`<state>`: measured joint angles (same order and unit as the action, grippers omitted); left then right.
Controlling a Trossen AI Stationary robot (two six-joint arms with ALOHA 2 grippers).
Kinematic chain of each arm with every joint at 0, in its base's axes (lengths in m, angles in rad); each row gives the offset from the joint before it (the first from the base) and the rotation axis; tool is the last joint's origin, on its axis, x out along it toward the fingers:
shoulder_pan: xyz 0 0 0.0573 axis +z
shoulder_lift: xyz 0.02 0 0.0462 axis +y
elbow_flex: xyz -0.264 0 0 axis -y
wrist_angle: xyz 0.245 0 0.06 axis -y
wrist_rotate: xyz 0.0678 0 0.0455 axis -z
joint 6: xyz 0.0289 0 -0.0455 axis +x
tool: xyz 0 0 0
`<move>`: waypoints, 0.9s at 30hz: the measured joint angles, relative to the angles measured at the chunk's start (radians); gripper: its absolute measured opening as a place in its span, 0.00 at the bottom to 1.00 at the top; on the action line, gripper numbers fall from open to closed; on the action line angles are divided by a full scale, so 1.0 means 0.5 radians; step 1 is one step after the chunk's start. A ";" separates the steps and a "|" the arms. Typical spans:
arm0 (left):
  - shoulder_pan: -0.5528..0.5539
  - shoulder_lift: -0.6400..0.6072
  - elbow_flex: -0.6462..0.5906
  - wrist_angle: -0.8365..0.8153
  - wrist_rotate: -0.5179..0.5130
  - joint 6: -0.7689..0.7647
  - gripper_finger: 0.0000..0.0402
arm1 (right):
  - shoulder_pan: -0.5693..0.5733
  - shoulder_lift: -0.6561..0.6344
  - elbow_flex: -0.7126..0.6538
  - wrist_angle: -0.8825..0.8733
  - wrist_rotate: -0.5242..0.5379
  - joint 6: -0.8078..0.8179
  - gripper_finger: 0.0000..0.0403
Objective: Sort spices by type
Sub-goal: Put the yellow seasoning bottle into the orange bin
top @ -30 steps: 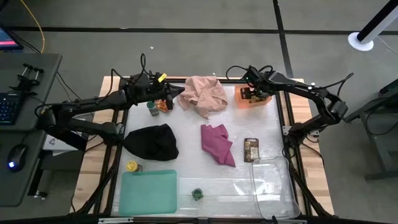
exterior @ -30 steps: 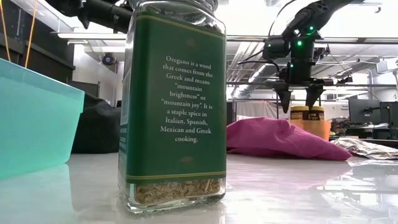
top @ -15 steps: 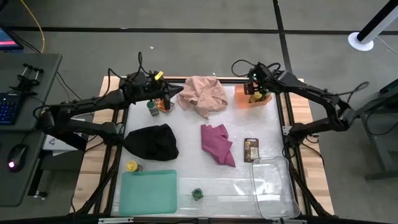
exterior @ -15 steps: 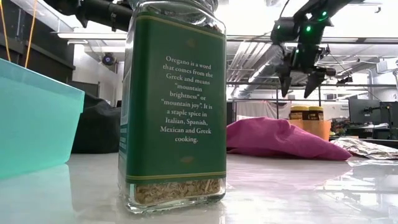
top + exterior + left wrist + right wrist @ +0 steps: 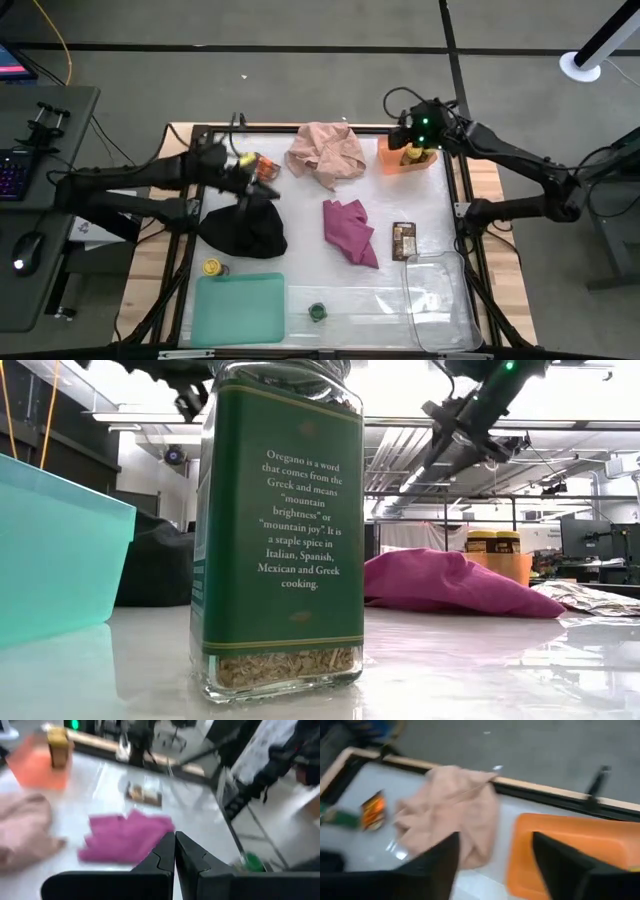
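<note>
Since the earlier frame the right gripper (image 5: 418,128) has risen away from the orange tray (image 5: 390,162), and the left gripper (image 5: 268,176) has moved from the far edge toward the black cloth (image 5: 243,228).

High view: two yellow-lidded jars (image 5: 412,154) stand in the orange tray, directly below the right gripper. An orange packet (image 5: 263,165) lies just beside the left gripper. A brown packet (image 5: 404,240) lies well apart from both grippers, next to the clear tray (image 5: 440,300). A third yellow-lidded jar (image 5: 211,267) and a green-lidded jar (image 5: 317,312) stand at the near side of the surface (image 5: 310,290), near the green tray (image 5: 240,310).

Low view: the green-lidded jar (image 5: 277,530) is close to the camera, with a green oregano label and dried herb at its bottom. The right gripper (image 5: 462,422) hangs high above the two yellow-lidded jars (image 5: 492,541), which stand behind the magenta cloth (image 5: 455,582).

Left wrist view: the left gripper (image 5: 174,851) has its fingers pressed together and holds nothing. Beyond it lie the magenta cloth (image 5: 127,835) and the brown packet (image 5: 144,794).

Right wrist view: the right gripper (image 5: 495,852) has its fingers spread, empty, above the pink cloth (image 5: 455,810) and the orange tray (image 5: 560,840). The orange packet (image 5: 373,810) lies farther off.
</note>
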<state>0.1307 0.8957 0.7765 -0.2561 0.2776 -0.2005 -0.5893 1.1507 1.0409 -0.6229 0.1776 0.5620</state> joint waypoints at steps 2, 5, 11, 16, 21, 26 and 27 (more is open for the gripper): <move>-0.226 -0.044 0.000 -0.104 -0.205 -0.072 0.00 | 0.109 0.011 0.000 0.040 0.000 -0.039 0.30; -0.599 -0.069 0.014 -0.228 -0.550 -0.288 0.00 | 0.277 0.015 0.000 0.112 -0.006 -0.164 0.05; -1.275 0.184 0.365 -1.042 -1.124 -0.987 0.00 | 0.558 0.015 0.000 0.139 -0.078 -0.251 0.01; -1.560 0.584 0.762 -1.834 -0.989 -1.700 0.00 | 0.749 0.015 -0.005 0.118 -0.098 -0.364 0.01; -1.728 0.871 0.877 -2.109 -0.619 -1.865 0.00 | 0.851 0.015 -0.005 0.118 -0.084 -0.411 0.01; -1.819 0.991 0.877 -2.311 -0.478 -1.990 0.00 | 0.885 0.015 -0.006 0.118 -0.063 -0.451 0.00; -1.833 0.996 0.877 -2.341 -0.476 -2.023 0.00 | 0.885 0.015 -0.007 0.118 -0.063 -0.458 0.00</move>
<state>-0.7855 1.3938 1.2148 -1.4264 0.0395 -1.2118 -0.1467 1.1580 1.0374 -0.5640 0.1463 0.3331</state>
